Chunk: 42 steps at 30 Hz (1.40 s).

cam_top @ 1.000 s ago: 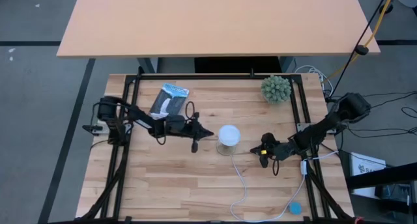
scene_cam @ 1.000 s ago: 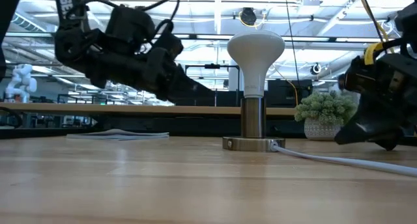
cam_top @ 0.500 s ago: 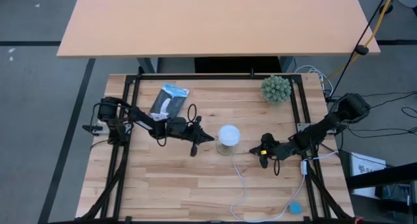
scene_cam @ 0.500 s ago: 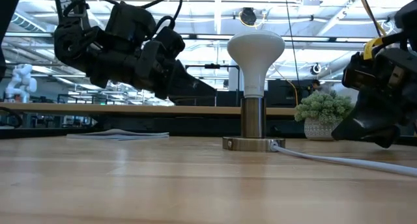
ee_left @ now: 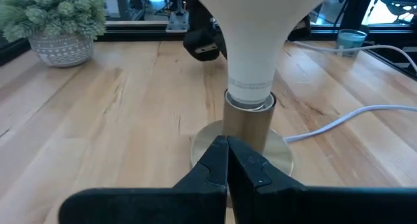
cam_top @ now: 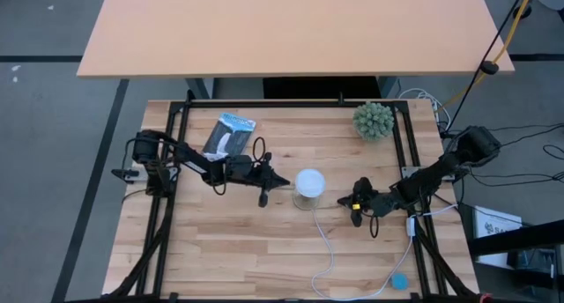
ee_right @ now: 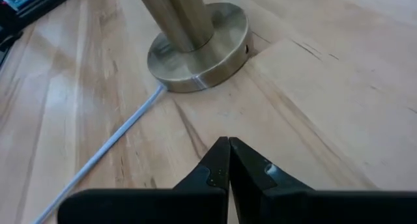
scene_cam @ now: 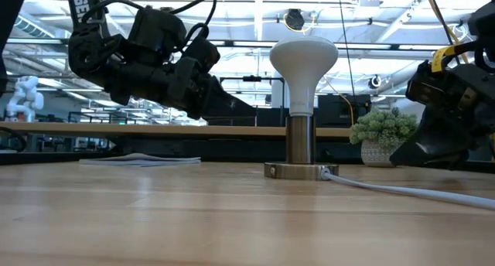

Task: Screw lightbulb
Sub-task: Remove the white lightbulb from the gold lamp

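The white frosted lightbulb stands upright, its narrow neck set in the brass socket post on a round brass base at the table's middle. My left gripper is shut and empty. It hovers above the table just left of the bulb and points at the post. My right gripper is shut and empty. It sits low over the table, right of the base and a little toward the near edge.
A white cord runs from the base toward the near edge and curves right and up to a white switch at the right rail. A spiky green plant in a pot stands far right. A blue-and-black packet lies far left.
My left gripper has rolled a little about its own axis and back, staying shut just left of the bulb. The bulb and socket have not moved.
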{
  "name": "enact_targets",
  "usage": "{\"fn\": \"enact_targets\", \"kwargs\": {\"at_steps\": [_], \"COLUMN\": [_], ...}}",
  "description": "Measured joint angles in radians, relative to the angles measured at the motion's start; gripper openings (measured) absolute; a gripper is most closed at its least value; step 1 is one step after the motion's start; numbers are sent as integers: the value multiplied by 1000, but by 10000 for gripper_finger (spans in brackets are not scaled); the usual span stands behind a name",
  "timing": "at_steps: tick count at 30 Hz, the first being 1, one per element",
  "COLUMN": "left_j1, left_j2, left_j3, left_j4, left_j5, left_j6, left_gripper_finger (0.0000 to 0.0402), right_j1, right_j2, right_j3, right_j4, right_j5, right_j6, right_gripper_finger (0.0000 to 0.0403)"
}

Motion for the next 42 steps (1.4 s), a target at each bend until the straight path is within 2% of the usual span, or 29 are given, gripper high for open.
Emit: {"fn": "enact_targets", "kwargs": {"at_steps": [15,19,27,34,42], "left_j1": [1,1,1,1,6], "left_j2": [0,0,0,0,0], "left_j3": [0,0,0,0,0], "left_j4": [1,3,3,-6,-19], "left_j5": [-2,-42,-53,-123,-141], "left_j6": [1,-2,3,0,22], "left_gripper_finger": [0,0,0,0,0], "right_j1": [0,0,0,0,0], "right_j2": [0,0,0,0,0], "right_j3": [0,0,0,0,0], "right_j4": [-2,-10,-10,-10,-9], "right_j5": [-14,-13,-13,-14,-14], "right_j6": [0,1,11,34,35], "right_gripper_finger": [0,0,0,0,0]}}
